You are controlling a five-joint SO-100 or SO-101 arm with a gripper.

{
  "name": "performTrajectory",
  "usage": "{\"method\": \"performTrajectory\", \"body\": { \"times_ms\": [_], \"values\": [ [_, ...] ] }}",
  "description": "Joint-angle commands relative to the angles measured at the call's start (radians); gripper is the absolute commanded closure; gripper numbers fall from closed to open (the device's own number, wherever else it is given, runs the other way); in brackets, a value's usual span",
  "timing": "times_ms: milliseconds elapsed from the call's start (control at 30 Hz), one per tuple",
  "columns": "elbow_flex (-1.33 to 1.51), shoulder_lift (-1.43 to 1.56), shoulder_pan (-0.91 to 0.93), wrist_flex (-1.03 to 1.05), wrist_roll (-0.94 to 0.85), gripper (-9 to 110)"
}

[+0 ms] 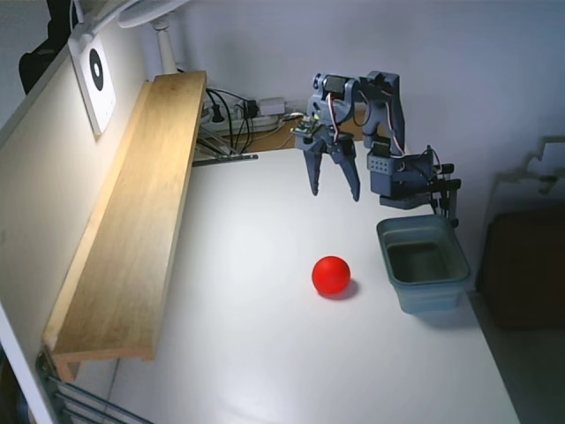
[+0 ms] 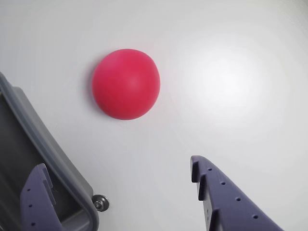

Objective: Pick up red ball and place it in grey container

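Fixed view, near to far: the red ball [image 1: 331,274] rests on the bare white table [image 1: 256,353], just left of the grey container [image 1: 424,262] and not touching it, while a long wooden shelf [image 1: 132,221] runs along the left wall. Behind the ball my gripper [image 1: 334,192] hangs clear above the table with its two dark fingers spread wide and empty, and cables [image 1: 231,119] lie against the back wall. Wrist view: the ball [image 2: 126,84] lies ahead of my fingertips [image 2: 198,168], beside the container's rim [image 2: 53,151].
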Motion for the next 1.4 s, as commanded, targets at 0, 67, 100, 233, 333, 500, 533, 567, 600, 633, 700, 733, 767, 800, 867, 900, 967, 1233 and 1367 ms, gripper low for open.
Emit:
{"method": "performTrajectory", "body": {
  "times_ms": [0,67,100,233,333,500,533,567,600,633,700,733,767,800,867,900,967,1233,1367],
  "values": [
    [-0.066,0.001,-0.013,0.005,0.003,63],
    [-0.081,-0.013,-0.013,0.007,0.003,63],
    [-0.094,-0.024,-0.013,0.008,0.003,63],
    [-0.131,-0.056,-0.013,0.013,0.003,63],
    [-0.171,-0.089,-0.013,0.020,0.003,63],
    [-0.249,-0.150,-0.013,0.036,0.003,63],
    [-0.261,-0.160,-0.013,0.039,0.003,63],
    [-0.280,-0.174,-0.013,0.044,0.003,63],
    [-0.293,-0.184,-0.013,0.047,0.003,63],
    [-0.313,-0.198,-0.013,0.052,0.003,63],
    [-0.353,-0.227,-0.013,0.063,0.003,63],
    [-0.354,-0.229,-0.013,0.063,0.003,63],
    [-0.338,-0.222,-0.013,0.055,0.003,63],
    [-0.305,-0.207,-0.013,0.036,0.003,63],
    [-0.237,-0.182,-0.013,-0.007,0.003,63],
    [-0.196,-0.168,-0.013,-0.034,0.003,63],
    [-0.129,-0.145,-0.013,-0.078,0.003,63],
    [0.118,-0.072,-0.013,-0.253,0.003,63],
    [0.218,-0.050,-0.013,-0.330,0.003,63]
  ]
}}
